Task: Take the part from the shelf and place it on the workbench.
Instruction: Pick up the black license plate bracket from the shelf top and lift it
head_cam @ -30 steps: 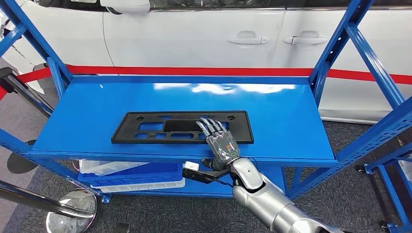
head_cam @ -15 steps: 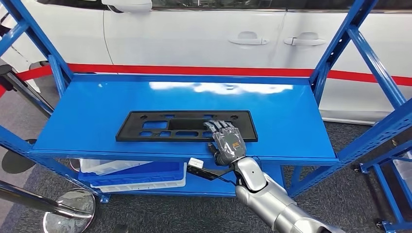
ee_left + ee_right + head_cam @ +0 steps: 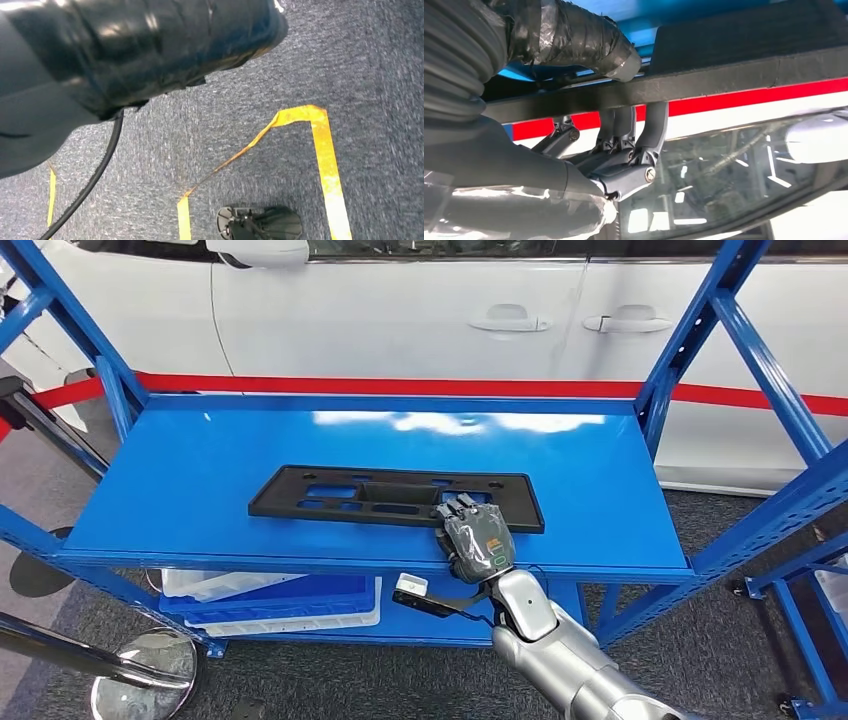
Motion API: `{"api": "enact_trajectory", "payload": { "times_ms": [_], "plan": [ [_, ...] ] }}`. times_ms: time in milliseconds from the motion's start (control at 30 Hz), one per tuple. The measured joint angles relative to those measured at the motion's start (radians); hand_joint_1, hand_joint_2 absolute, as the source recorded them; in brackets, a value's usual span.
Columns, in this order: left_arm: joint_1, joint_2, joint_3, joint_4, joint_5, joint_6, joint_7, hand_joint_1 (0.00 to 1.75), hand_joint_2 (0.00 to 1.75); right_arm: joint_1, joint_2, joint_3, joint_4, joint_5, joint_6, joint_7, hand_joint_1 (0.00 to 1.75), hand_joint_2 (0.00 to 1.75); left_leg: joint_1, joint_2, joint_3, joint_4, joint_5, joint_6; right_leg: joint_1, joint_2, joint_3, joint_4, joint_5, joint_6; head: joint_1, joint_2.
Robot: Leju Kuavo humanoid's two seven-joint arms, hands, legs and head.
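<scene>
A flat black plastic part (image 3: 380, 492) with several cut-outs lies on the blue shelf board (image 3: 250, 445), its long side running left to right. My right hand (image 3: 478, 540) grips the part's near edge close to its right end, at the front of the shelf. In the right wrist view the dark fingers (image 3: 651, 130) hook over one face of the part (image 3: 724, 80) and the taped thumb (image 3: 574, 35) lies on the other. The left wrist view looks down at carpet, with my left hand (image 3: 125, 50) a dark taped bulk; its fingers are hidden.
Blue shelf uprights (image 3: 770, 360) stand on both sides, with a white car (image 3: 420, 310) close behind. White and blue bins (image 3: 280, 598) sit on the lower shelf. A round stanchion base (image 3: 140, 680) stands at the lower left. Yellow floor tape (image 3: 325, 150) marks the carpet.
My right hand has drawn back toward the shelf's front edge and its fingers have curled around the part. The part has slid to the right and slightly turned.
</scene>
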Motion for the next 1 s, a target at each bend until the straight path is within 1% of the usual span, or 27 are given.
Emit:
{"api": "enact_trajectory", "payload": {
  "times_ms": [33, 67, 100, 133, 167, 200, 233, 267, 300, 333, 367, 433, 467, 500, 533, 567, 633, 667, 700, 733, 767, 800, 833, 867, 900, 933, 1000],
  "plan": [
    [0.0, 0.0, -0.001, 0.0, 0.0, 0.0, 0.0, 0.0, 0.0, -0.001, 0.0, -0.001, -0.001, 0.0, 0.0, 0.0, 1.75, 1.75, 0.001, 0.0, -0.013, 0.03, -0.019, -0.005, -0.002, -0.001, 0.002, -0.003, 0.002, -0.005, -0.002, 0.0],
    [0.0, -0.001, -0.002, 0.0, 0.0, 0.001, 0.0, 0.0, 0.0, -0.001, 0.0, -0.001, -0.002, 0.0, 0.0, 0.0, 1.75, 1.75, 0.003, 0.0, -0.035, 0.078, -0.045, -0.009, -0.003, -0.001, 0.003, -0.004, 0.002, -0.009, -0.004, 0.0],
    [0.0, -0.001, -0.004, 0.0, 0.0, 0.001, 0.0, 0.0, 0.0, -0.001, 0.0, -0.001, -0.002, 0.0, 0.0, 0.001, 1.75, 1.75, 0.004, 0.0, -0.067, 0.144, -0.077, -0.013, -0.003, -0.002, 0.003, -0.004, 0.002, -0.012, -0.005, 0.0],
    [0.0, -0.002, -0.005, 0.0, 0.0, 0.001, 0.0, 0.0, 0.0, 0.0, 0.0, -0.001, -0.002, 0.0, 0.0, 0.001, 1.75, 1.75, 0.005, 0.001, -0.099, 0.21, -0.103, -0.016, -0.002, -0.002, 0.002, -0.004, 0.001, -0.013, -0.006, 0.0],
    [0.0, -0.002, -0.005, 0.0, 0.0, 0.001, 0.0, 0.0, 0.0, 0.001, 0.0, -0.001, -0.002, 0.0, 0.0, 0.001, 1.75, 1.75, 0.005, 0.001, -0.122, 0.255, -0.114, -0.017, -0.001, -0.002, 0.002, -0.004, 0.001, -0.014, -0.006, 0.0],
    [0.001, -0.002, -0.006, 0.0, 0.0, 0.001, 0.0, 0.0, 0.0, 0.002, 0.0, -0.001, -0.002, 0.0, 0.0, 0.001, 1.75, 1.75, 0.006, 0.001, -0.129, 0.268, -0.107, -0.017, -0.001, -0.001, 0.003, -0.004, 0.001, -0.014, -0.006, 0.0],
    [0.002, -0.002, -0.006, 0.0, 0.0, 0.001, 0.0, 0.0, 0.0, 0.002, 0.0, -0.001, -0.002, 0.0, 0.0, 0.001, 1.75, 1.75, 0.006, 0.001, -0.115, 0.236, -0.081, -0.016, 0.0, 0.0, 0.004, -0.004, 0.001, -0.014, -0.006, 0.0],
    [0.002, -0.002, -0.006, 0.0, 0.0, 0.001, 0.0, 0.0, 0.0, 0.002, 0.0, -0.002, -0.002, 0.0, 0.0, 0.001, 1.75, 1.75, 0.006, 0.001, -0.085, 0.171, -0.043, -0.014, -0.001, 0.001, 0.005, -0.004, 0.0, -0.013, -0.006, 0.0],
    [0.001, -0.002, -0.006, 0.0, 0.0, 0.001, 0.0, 0.0, 0.0, 0.002, 0.0, -0.002, -0.002, 0.0, 0.0, 0.001, 1.75, 1.75, 0.005, 0.0, -0.05, 0.098, -0.013, -0.011, 0.0, 0.001, 0.006, -0.003, 0.0, -0.012, -0.006, 0.0],
    [0.0, -0.002, -0.006, 0.0, -0.001, 0.002, -0.001, 0.0, 0.0, 0.001, 0.0, -0.002, -0.002, 0.0, 0.0, 0.001, 1.75, 1.75, 0.003, 0.0, -0.021, 0.037, 0.008, -0.007, 0.001, 0.002, 0.005, -0.003, 0.0, -0.008, -0.005, 0.0],
    [-0.001, -0.001, -0.006, 0.0, -0.002, 0.004, -0.003, 0.0, 0.44, 0.001, -0.001, -0.003, -0.003, 0.001, -0.001, 0.001, 1.75, 1.75, 0.001, 0.0, -0.004, -0.001, 0.017, -0.003, 0.003, 0.003, 0.004, -0.003, 0.0, -0.004, -0.005, 0.0],
    [-0.001, -0.002, -0.006, 0.0, -0.007, 0.018, -0.017, 0.0, 1.31, 0.002, -0.002, -0.004, -0.005, 0.009, -0.007, -0.001, 1.75, 1.75, -0.004, -0.001, 0.001, -0.016, 0.016, 0.006, 0.003, 0.003, 0.002, -0.005, 0.002, 0.007, -0.004, 0.0],
    [-0.001, -0.002, -0.006, 0.0, -0.01, 0.031, -0.029, 0.0, 1.75, 0.004, -0.002, -0.006, -0.01, 0.02, -0.011, -0.006, 1.75, 1.75, -0.002, 0.0, 0.002, -0.019, 0.018, 0.012, 0.003, 0.003, 0.002, -0.005, 0.001, 0.013, -0.004, 0.0],
    [-0.001, -0.003, -0.006, 0.0, -0.013, 0.047, -0.043, 0.0, 1.75, 0.007, -0.003, -0.011, -0.017, 0.033, -0.015, -0.013, 1.75, 1.75, -0.001, 0.001, 0.005, -0.024, 0.021, 0.019, 0.003, 0.003, -0.001, 0.002, -0.006, 0.017, -0.004, 0.0],
    [-0.001, -0.003, -0.007, 0.0, -0.014, 0.065, -0.059, 0.0, 1.75, 0.012, -0.004, -0.019, -0.027, 0.05, -0.018, -0.023, 1.75, 1.75, 0.001, 0.002, 0.007, -0.029, 0.025, 0.025, 0.003, 0.003, -0.011, 0.024, -0.022, 0.021, -0.002, 0.0],
    [-0.001, -0.004, -0.007, 0.0, -0.015, 0.085, -0.075, 0.0, 1.75, 0.02, -0.005, -0.032, -0.042, 0.07, -0.02, -0.038, 1.75, 1.75, 0.003, 0.003, 0.009, -0.033, 0.027, 0.031, 0.003, 0.003, -0.031, 0.07, -0.051, 0.024, 0.0, 0.0],
    [-0.001, -0.004, -0.007, 0.0, -0.015, 0.122, -0.101, 0.0, 1.75, 0.042, -0.005, -0.064, -0.081, 0.109, -0.022, -0.076, 1.75, 1.75, 0.002, 0.004, 0.009, -0.033, 0.026, 0.036, 0.002, 0.002, -0.09, 0.203, -0.115, 0.026, 0.003, 0.0],
    [-0.002, -0.003, -0.007, 0.0, -0.015, 0.14, -0.11, 0.0, 1.75, 0.055, -0.004, -0.082, -0.104, 0.125, -0.022, -0.099, 1.75, 1.75, 0.001, 0.003, 0.009, -0.032, 0.025, 0.037, 0.002, 0.002, -0.116, 0.258, -0.133, 0.027, 0.003, 0.0],
    [-0.002, -0.004, -0.007, 0.0, -0.015, 0.156, -0.116, 0.0, 1.75, 0.068, -0.003, -0.101, -0.129, 0.137, -0.023, -0.123, 1.75, 1.75, 0.001, 0.002, 0.01, -0.031, 0.024, 0.037, 0.001, 0.002, -0.127, 0.28, -0.131, 0.028, 0.004, 0.0],
    [-0.002, -0.004, -0.007, 0.0, -0.016, 0.171, -0.12, 0.0, 1.75, 0.081, -0.001, -0.123, -0.159, 0.145, -0.023, -0.147, 1.75, 1.75, 0.002, 0.001, 0.012, -0.029, 0.022, 0.037, -0.001, 0.002, -0.12, 0.264, -0.111, 0.028, 0.004, 0.0],
    [-0.003, -0.006, -0.007, 0.0, -0.017, 0.18, -0.12, 0.0, 1.75, 0.091, 0.004, -0.146, -0.193, 0.143, -0.023, -0.179, 1.75, 1.75, 0.002, -0.001, 0.013, -0.026, 0.018, 0.035, -0.003, 0.002, -0.095, 0.211, -0.075, 0.027, 0.004, 0.0],
    [-0.003, -0.007, -0.007, 0.0, -0.019, 0.184, -0.115, 0.0, 1.75, 0.101, 0.011, -0.169, -0.231, 0.127, -0.023, -0.225, 1.75, 1.75, 0.003, -0.002, 0.014, -0.02, 0.013, 0.032, -0.004, 0.001, -0.064, 0.144, -0.044, 0.026, 0.004, 0.0],
    [-0.005, -0.008, -0.008, 0.0, -0.023, 0.18, -0.106, 0.0, 1.75, 0.109, 0.023, -0.194, -0.273, 0.096, -0.023, -0.275, 1.75, 1.75, 0.001, -0.002, 0.012, -0.012, 0.008, 0.026, -0.005, 0.001, -0.035, 0.082, -0.022, 0.025, 0.005, 0.0],
    [-0.007, -0.009, -0.009, 0.0, -0.027, 0.173, -0.093, 0.0, 1.75, 0.119, 0.036, -0.217, -0.319, 0.052, -0.024, -0.323, 1.75, 1.75, 0.0, -0.002, 0.008, -0.005, 0.004, 0.021, -0.004, 0.001, -0.017, 0.041, -0.011, 0.022, 0.005, 0.0],
    [-0.009, -0.009, -0.012, 0.0, -0.03, 0.167, -0.08, 0.0, 1.75, 0.128, 0.048, -0.236, -0.37, 0.002, -0.024, -0.346, 1.75, 1.75, -0.002, -0.002, 0.003, -0.001, 0.001, 0.016, -0.002, 0.001, -0.01, 0.025, -0.013, 0.02, 0.005, 0.0],
    [-0.011, -0.01, -0.015, 0.0, -0.033, 0.163, -0.069, 0.0, 1.75, 0.136, 0.057, -0.25, -0.422, -0.045, -0.025, -0.338, 1.75, 1.75, -0.004, -0.002, 0.001, 0.001, 0.001, 0.012, -0.001, 0.001, -0.01, 0.022, -0.015, 0.017, 0.005, 0.0],
    [-0.012, -0.01, -0.022, 0.0, -0.04, 0.164, -0.054, 0.0, 1.75, 0.139, 0.057, -0.262, -0.527, -0.131, -0.025, -0.258, 1.75, 1.75, -0.002, -0.002, -0.001, 0.005, -0.005, 0.004, -0.003, 0.0, -0.008, 0.02, -0.014, 0.006, 0.005, 0.0]
  ]
}}
